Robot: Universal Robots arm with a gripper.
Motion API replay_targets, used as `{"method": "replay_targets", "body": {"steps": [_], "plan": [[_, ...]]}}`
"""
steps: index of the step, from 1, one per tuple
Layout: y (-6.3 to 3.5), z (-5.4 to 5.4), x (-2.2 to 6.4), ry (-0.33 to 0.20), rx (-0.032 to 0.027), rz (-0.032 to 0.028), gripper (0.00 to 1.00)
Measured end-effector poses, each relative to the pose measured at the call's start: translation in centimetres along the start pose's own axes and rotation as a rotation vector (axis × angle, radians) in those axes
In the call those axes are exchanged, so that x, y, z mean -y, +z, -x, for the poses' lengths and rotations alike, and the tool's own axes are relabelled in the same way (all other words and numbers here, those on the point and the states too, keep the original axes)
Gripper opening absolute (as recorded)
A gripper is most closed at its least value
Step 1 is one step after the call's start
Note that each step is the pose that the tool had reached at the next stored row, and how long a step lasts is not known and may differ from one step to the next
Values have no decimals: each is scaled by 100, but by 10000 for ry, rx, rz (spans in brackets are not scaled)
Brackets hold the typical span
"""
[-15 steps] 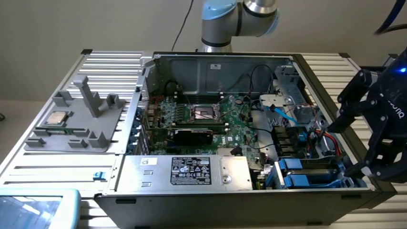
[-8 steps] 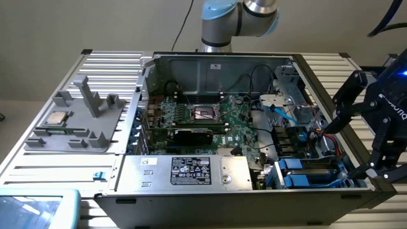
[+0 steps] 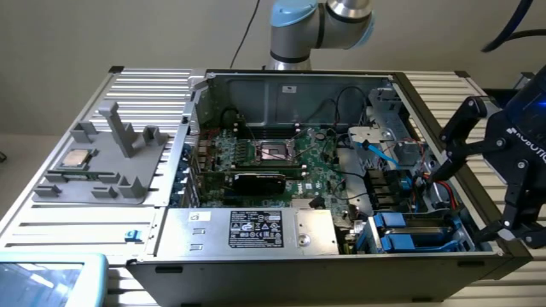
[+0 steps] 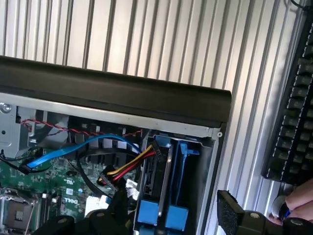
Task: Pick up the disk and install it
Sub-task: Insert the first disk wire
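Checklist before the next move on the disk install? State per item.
1. Open, empty pincer: ok.
2. Pincer over the drive bay: ok.
3. Target picked out: cannot tell, two blue carriers sit in the bay.
4. Wires clear of bay: not ok, they reach its end.
5. Hand clear of pincer: not ok, close by, beside the keyboard.

Two blue-fronted drives (image 3: 397, 222), as far as one can see; one processor chip (image 3: 78, 158); one grey fixture (image 3: 128, 142); one open computer case (image 3: 290, 96); one labelled power supply (image 3: 247, 230); one keyboard (image 4: 293, 112).
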State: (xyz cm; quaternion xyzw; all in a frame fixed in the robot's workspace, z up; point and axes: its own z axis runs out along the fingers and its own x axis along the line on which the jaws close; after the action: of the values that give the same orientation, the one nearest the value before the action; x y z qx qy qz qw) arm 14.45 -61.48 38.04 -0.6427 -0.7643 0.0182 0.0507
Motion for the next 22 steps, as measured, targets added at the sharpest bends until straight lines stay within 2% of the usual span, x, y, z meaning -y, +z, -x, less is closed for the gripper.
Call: {"method": "replay_targets", "body": {"steps": [10,15,20,22], "plan": [[24,1,-2,-1820,170,-99,82],[45,2,-5,-2549,239,-132,82],[48,3,-5,-2606,242,-134,82],[49,7,-7,-2631,194,-107,82]]}}
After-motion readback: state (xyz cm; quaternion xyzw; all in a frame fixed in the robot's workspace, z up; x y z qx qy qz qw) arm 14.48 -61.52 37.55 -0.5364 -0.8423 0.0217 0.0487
